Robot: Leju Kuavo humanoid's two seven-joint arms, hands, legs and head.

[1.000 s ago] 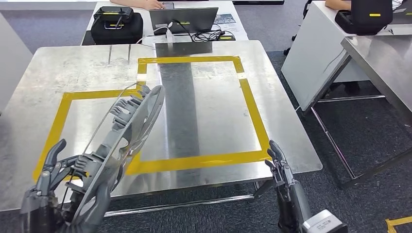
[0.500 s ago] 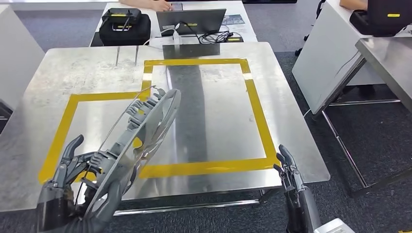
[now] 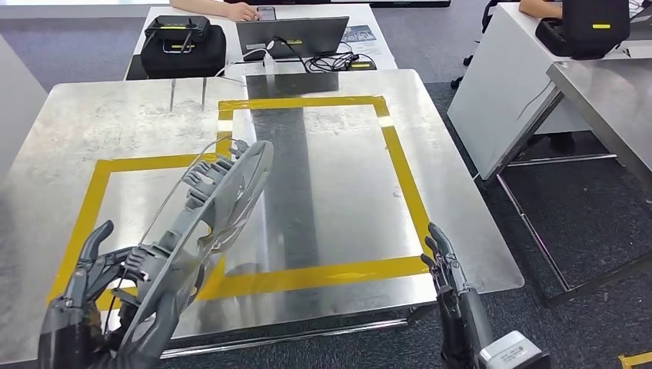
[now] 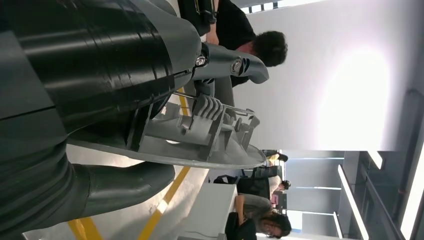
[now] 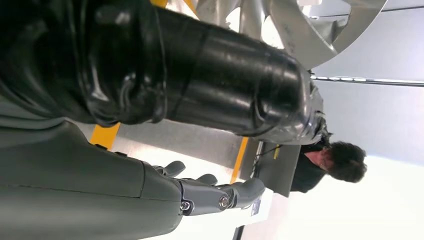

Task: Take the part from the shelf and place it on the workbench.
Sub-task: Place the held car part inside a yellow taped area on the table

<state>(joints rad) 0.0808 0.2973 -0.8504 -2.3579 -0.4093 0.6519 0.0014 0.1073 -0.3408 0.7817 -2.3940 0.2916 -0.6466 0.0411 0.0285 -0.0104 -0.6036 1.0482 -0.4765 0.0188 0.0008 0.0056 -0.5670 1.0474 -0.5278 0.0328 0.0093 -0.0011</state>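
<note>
Since half a second ago the whole head view has slid a little, so the camera has moved; against the tape the part's far tip sits at about the same spot, and the right hand has come slightly nearer the tape corner. The left hand (image 3: 84, 296) grips the grey part (image 3: 201, 231), a long curved plastic piece with ribs and a thin wire along one side, at its near end. The part slants up and away from the hand, over the near left of the metal tabletop (image 3: 323, 177), its far tip above the corner where the two yellow tape outlines (image 3: 400, 173) meet. Whether it touches the surface cannot be told from the head view.

The left wrist view adds the underside: the part (image 4: 200, 140) is clamped between a thick grey thumb (image 4: 125, 182) below and darker fingers (image 4: 230, 65) above, and its ribbed clips show plainly. People sit at desks in the background there.

The right hand (image 3: 446, 269) holds nothing, its fingers straight and a little apart, at the near right edge of the tabletop just beside the tape corner. The right wrist view shows those fingers (image 5: 220, 195) extended over the tabletop, with a person in dark clothing beyond.

Past the tabletop, the head view shows a laptop (image 3: 292, 34) and a black case (image 3: 183, 46) on a white desk.
</note>
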